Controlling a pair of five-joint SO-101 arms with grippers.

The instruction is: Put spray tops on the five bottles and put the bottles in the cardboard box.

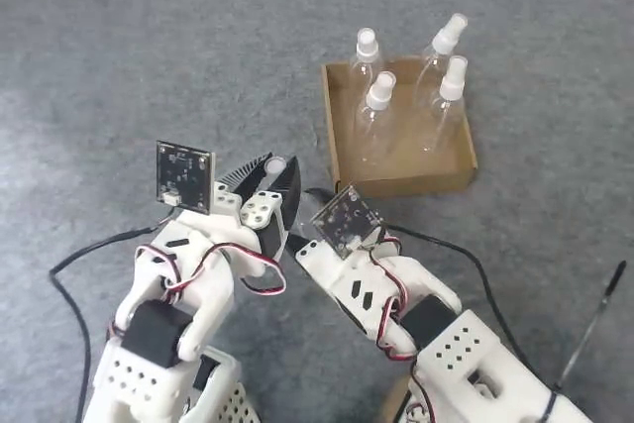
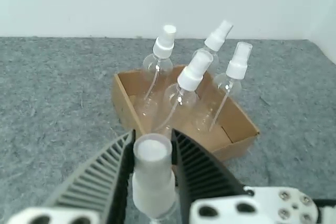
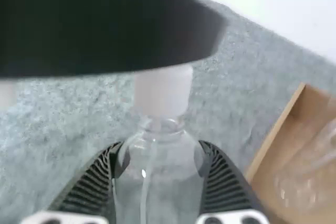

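While the left fingers (image 2: 127, 144) are pressed shut on a white spray top (image 2: 152, 153), the right fingers (image 3: 116, 162) are closed around the clear body of the bottle (image 3: 157, 182) just under that top. The top sits on the bottle's neck, and a thin tube shows inside the body; whether the top is fully down cannot be told. The bottle is upright, gripped on both sides by the ribbed pads.

From above, the two arms meet to the left of the box (image 1: 406, 183), the left fingers (image 1: 285, 183) over the top (image 1: 276, 163) and the right arm coming in from the other side, lower down. The bottle is near the box's near-left corner and outside it.

The box lies open on the grey worktop (image 1: 119, 76). Four other bottles stand in it, each with its top on: the back-left bottle (image 1: 365, 68), the front-left bottle (image 1: 374, 126), the back-right bottle (image 1: 432, 64) and the front-right bottle (image 1: 442, 118). The back pair stand against the far wall, and the back-right one leans. The front pair are near the middle of the box, close together but apart.
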